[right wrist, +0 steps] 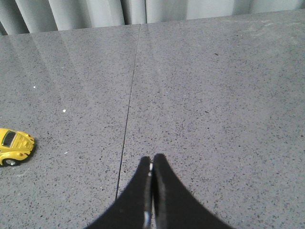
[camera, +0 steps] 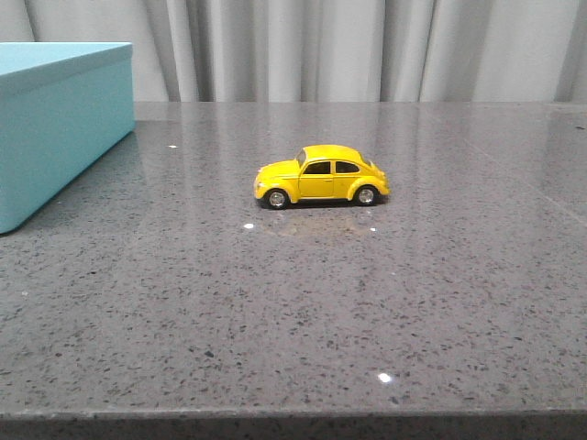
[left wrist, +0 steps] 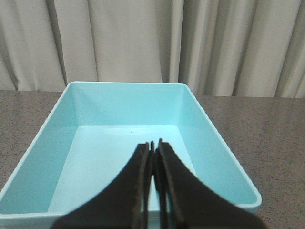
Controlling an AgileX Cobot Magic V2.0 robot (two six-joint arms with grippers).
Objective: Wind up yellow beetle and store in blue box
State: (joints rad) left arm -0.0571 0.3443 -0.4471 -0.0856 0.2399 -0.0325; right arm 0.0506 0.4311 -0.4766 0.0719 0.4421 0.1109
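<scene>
1. Right now the yellow beetle (camera: 321, 176) sits on its wheels in the middle of the grey table (camera: 293, 312)
2. The blue box (camera: 57, 119) stands well apart, far left
3. Left pincer (left wrist: 153, 145) hangs over the box, pressed together
4. Right pincer (right wrist: 152, 160) is pressed together too, holding nothing

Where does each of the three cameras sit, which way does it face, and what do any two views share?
Front view: faces forward over the grey table at the yellow beetle, the blue box at left; no robot part shows.
Left wrist view: above the left tool, shut, looking into the blue box.
Right wrist view: above the right tool, shut, over bare table, the beetle at its edge.
Shared: front and right wrist show the beetle; front and left wrist the box.
</scene>
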